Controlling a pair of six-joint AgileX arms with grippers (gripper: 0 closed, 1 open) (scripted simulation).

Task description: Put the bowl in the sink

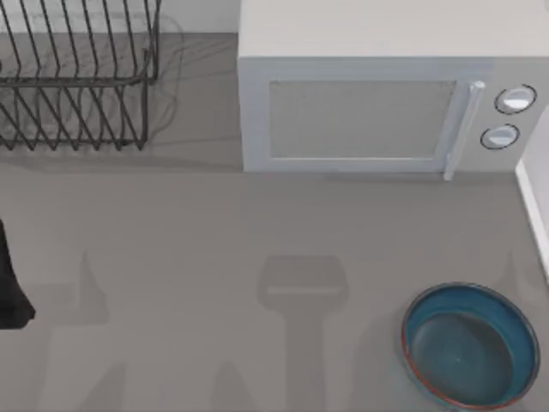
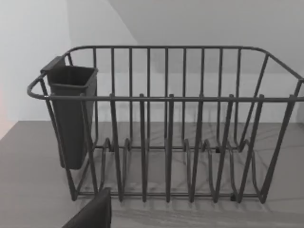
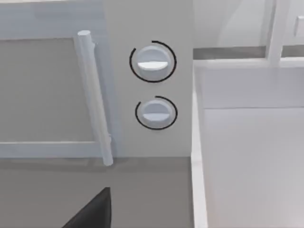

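The bowl [image 1: 470,345], glossy blue-teal inside with a reddish-brown rim, sits upright on the grey counter at the front right. The sink shows as a white rim [image 1: 535,209] at the right edge, behind the bowl; in the right wrist view its rim [image 3: 197,156] and pale basin lie beside the microwave's knobs. A dark part of my left arm [image 1: 10,287] is at the far left edge, well away from the bowl. A dark corner of my left gripper [image 2: 91,214] faces the dish rack. A dark corner of my right gripper [image 3: 93,212] faces the microwave front.
A white microwave [image 1: 377,94] with a vertical handle [image 1: 461,129] and two knobs stands at the back centre-right. A dark wire dish rack [image 1: 77,77] with a cutlery cup [image 2: 71,114] stands at the back left. Grey counter [image 1: 214,283] lies between.
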